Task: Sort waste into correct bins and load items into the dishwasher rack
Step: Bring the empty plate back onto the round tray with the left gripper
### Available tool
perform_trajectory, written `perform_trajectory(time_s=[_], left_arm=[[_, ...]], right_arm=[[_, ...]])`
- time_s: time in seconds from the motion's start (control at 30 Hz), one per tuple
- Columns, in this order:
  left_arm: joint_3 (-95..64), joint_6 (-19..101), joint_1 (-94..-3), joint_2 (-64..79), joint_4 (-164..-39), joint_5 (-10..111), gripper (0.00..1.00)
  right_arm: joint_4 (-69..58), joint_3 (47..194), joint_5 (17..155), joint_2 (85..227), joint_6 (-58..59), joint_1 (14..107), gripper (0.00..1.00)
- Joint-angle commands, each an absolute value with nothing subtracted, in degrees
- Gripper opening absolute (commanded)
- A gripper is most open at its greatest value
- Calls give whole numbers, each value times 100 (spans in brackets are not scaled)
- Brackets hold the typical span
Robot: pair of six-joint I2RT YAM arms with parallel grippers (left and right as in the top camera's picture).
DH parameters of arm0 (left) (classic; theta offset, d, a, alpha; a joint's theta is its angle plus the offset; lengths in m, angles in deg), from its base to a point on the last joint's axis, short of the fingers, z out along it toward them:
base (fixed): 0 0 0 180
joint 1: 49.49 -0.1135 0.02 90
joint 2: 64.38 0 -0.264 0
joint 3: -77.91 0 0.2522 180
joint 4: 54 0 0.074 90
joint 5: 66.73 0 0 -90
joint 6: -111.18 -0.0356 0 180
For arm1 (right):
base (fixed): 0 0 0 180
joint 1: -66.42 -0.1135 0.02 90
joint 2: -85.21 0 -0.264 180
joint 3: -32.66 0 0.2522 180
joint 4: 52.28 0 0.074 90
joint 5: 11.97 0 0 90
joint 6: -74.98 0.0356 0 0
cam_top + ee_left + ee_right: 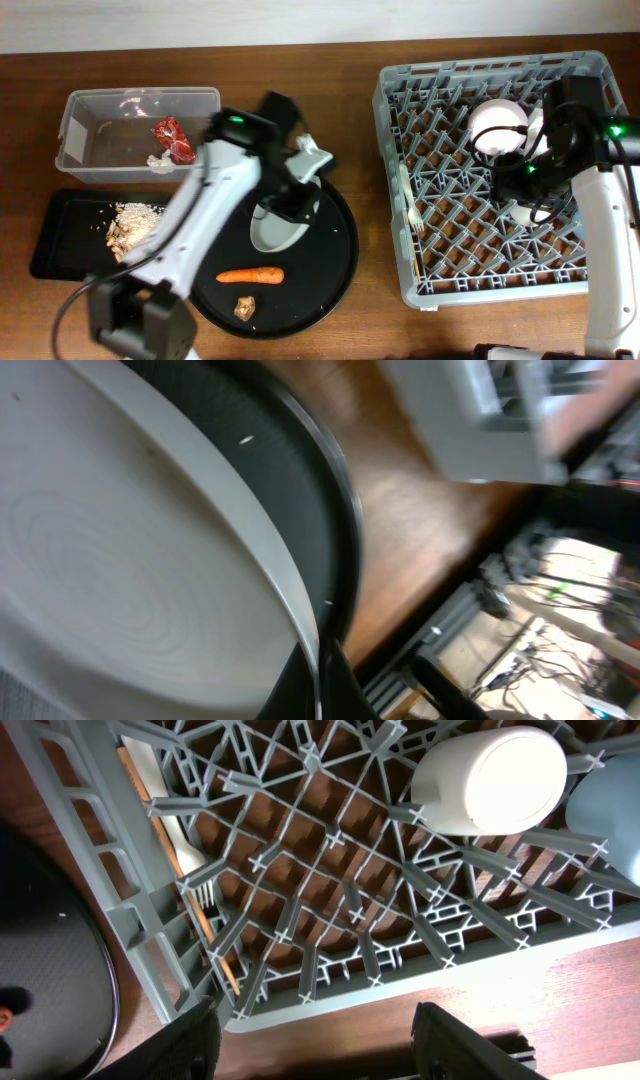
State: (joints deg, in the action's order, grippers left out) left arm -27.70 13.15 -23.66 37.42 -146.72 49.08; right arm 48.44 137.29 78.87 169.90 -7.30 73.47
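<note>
Honestly, looks like the plate-loading step right now. Got the left gripper [318, 685] pinched shut on the rim of the white plate [276, 232], with that plate tipped up off the round black tray [340, 262] mid-table, well left of the dishwasher rack [396, 200]. From the left wrist view, can follow the plate's edge straight down into the fingers, so calling that a real grip.

Over on the right, got the right gripper [315, 1012] hanging spread open above the rack with nothing between the fingers. Already seeing a white cup [490, 780], a light-blue cup [612, 810], a white fork [178, 838] and a chopstick [215, 945] sitting in there.

On the waste side, spotting the red wrapper [172, 138] in the clear tub [90, 108] at far left and the peanut scraps [130, 222] on the flat black tray [58, 228] just nearer. Also seeing the carrot [250, 275] and brown chunk [245, 308] lying on the near part of the round tray, so not binned yet.

Next up, probably need to open the left gripper and leave the plate lying flat on the round tray. Worth keeping the next pinch firm on such a thin rim, and steering clear of the fork along the left wall.
</note>
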Motion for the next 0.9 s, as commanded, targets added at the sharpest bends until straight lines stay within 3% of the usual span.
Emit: perform_trajectory(time_s=[0.0,0.23,0.37,0.57,0.77,0.87], left_arm=[[-2777,2620,-1730,4210,-14462,3533,0],[-2777,2970,-1173,4800,-14300,3478,1],[-2777,2974,-1151,4855,-14298,3482,20],[-2941,2974,-1243,4809,-14505,3482,25],[-3142,2972,-2229,4004,-14873,3358,28],[-3142,2970,-2880,3563,-15067,3148,38]], right_arm=[[4851,13770,7778,16964,-725,7362,65],[4851,13770,7780,16964,-725,7362,65],[4851,13770,7780,16964,-725,7362,65],[4859,13770,7780,16964,-727,7362,69],[4872,13770,7782,16964,-727,7360,72],[4851,13773,7942,16964,-732,7356,72]])
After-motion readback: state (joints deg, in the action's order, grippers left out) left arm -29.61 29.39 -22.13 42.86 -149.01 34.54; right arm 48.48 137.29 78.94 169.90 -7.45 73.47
